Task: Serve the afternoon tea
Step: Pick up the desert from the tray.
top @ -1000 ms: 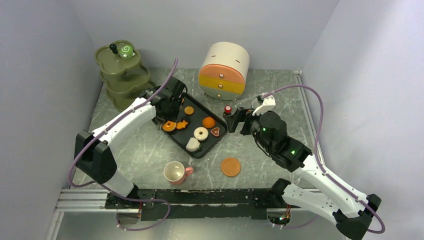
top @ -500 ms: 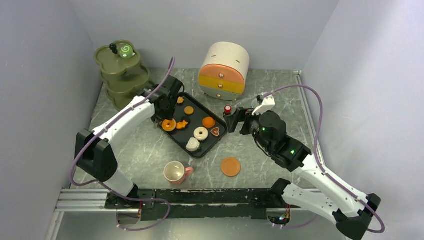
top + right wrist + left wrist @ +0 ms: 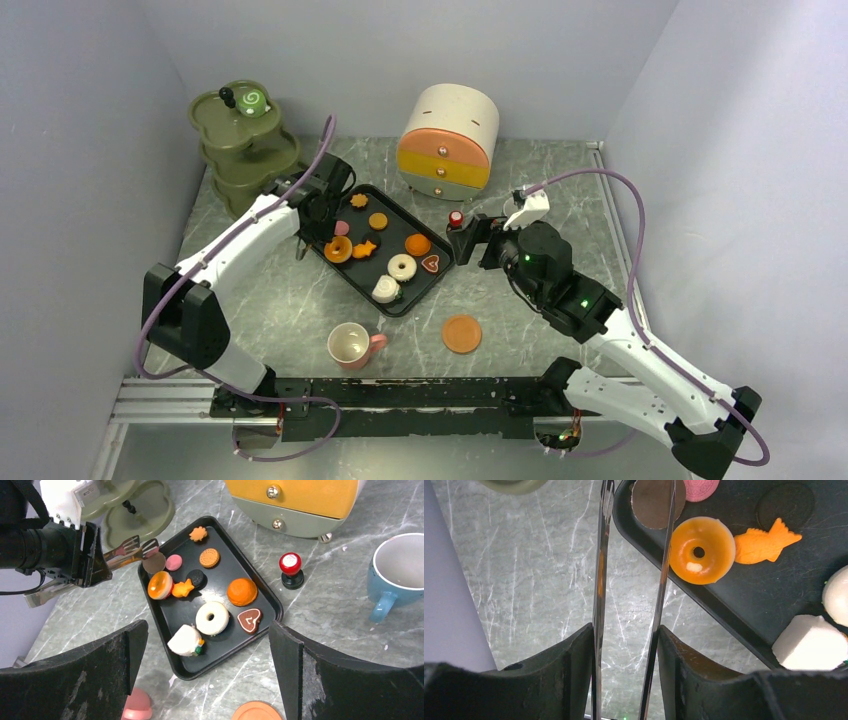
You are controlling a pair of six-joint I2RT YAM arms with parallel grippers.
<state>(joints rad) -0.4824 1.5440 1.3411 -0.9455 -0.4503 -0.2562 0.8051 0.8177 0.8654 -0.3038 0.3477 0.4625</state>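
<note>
My left gripper (image 3: 625, 630) is clamped on a pair of metal tongs (image 3: 659, 580). In my left wrist view their two blades run from between my fingers up to the top edge, where one passes over a round brown cookie (image 3: 651, 502). The frame cuts off the cookie's top. It overlaps the upper left rim of the black tray (image 3: 724, 615).

Just right of it on the tray, an orange doughnut (image 3: 701, 550) and a fish-shaped orange pastry (image 3: 764, 542) lie side by side. A pink cookie (image 3: 701, 487) shows only its lower part at the top edge, and a white pastry (image 3: 811, 642) is cropped at lower right.

My right gripper (image 3: 207, 626) has its jaws wide apart with nothing between them. Its fingers fill the lower corners of the right wrist view and hide the table there. Between them on the tray I see a white doughnut (image 3: 212, 617) and a heart cookie (image 3: 249, 619).

The blue cup (image 3: 400, 575) stands at the right edge, partly cropped; from above, my right arm hides it. The pink cup (image 3: 350, 345) and an orange saucer (image 3: 461, 333) stand on the table (image 3: 300, 300), lower middle of the overhead view, apart from the tray. The green swirl roll (image 3: 253, 100) sits on the top tier of the olive stand (image 3: 240, 150), upper left.
</note>
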